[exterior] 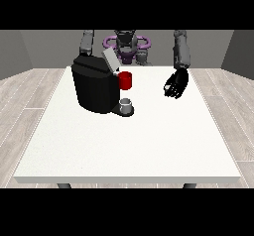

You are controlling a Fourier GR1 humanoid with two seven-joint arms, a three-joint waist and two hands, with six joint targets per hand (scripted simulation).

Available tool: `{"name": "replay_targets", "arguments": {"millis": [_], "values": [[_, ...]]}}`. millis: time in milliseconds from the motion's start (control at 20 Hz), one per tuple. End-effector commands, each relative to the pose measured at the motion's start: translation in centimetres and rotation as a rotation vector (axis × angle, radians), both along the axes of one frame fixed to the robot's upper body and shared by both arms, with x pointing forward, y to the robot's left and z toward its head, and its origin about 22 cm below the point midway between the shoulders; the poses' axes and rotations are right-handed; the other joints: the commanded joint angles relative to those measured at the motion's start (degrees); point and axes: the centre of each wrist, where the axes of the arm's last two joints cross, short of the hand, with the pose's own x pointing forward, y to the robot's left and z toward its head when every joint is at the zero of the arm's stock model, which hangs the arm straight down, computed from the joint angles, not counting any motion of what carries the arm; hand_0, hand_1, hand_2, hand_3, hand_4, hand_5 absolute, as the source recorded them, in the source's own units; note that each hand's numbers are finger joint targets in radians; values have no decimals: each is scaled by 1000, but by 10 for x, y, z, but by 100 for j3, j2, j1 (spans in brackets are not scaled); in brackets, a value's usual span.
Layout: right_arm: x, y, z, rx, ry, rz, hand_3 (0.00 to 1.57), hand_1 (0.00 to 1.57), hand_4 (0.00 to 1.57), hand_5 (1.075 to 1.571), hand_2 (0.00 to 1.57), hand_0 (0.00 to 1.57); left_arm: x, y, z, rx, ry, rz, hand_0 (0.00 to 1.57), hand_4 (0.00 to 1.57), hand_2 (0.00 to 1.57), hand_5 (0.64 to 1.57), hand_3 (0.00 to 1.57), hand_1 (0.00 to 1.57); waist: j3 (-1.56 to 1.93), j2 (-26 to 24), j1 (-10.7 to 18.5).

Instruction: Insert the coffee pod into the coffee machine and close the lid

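A large white table [124, 146] stands on a grey wooden floor. The black boxy coffee machine [94, 88] is left of centre, its grey lid [110, 60] raised, a red thing at the machine [126, 80]. A small grey cup sits on its base; probably light and stiff, best pinched at the sides. The hand at the view's right [176, 85] hangs apart, fingers relaxed, holding nothing

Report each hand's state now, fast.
Hand at the view's right: hangs above the table, holding nothing visible; fingers cannot be told.
Hand at the view's left: hidden behind the coffee machine.
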Motion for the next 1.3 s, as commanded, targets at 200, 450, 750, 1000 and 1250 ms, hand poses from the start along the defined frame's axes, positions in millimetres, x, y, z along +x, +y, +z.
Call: {"name": "replay_targets", "arguments": {"millis": [200, 450, 750, 1000, 1250], "values": [[-12, 10, -16, 17, -5, 49, 0, 0, 0, 1571, 0, 0, -3, 30, -6, 168, 127, 32, 757, 348, 928, 1571, 769, 757, -2, 69, -236], [18, -20, -7, 24, 63, -9, 0, 0, 0, 1571, 0, 0, 15, -4, -2, 189, 154, -49, 792, 399, 979, 1571, 866, 792, 0, -211, 76], [-1, -28, -47, -30, 131, -66, 0, 0, 0, 1571, 0, 0, 12, -31, -26, 165, 112, -110, 1190, 506, 1287, 1571, 1216, 1190, 1, -452, 189], [1, -20, -37, -50, 146, -69, 0, 0, 0, 1571, 0, 0, 27, -13, 6, -16, 97, -158, 1451, 521, 1437, 1571, 1359, 1451, -1, -627, 107], [4, -9, -52, -46, 190, -84, 0, 0, 0, 1571, 0, 0, 53, -36, 55, -1, 147, -180, 1403, 502, 1395, 1571, 1319, 1403, 3, -841, 200]]}}
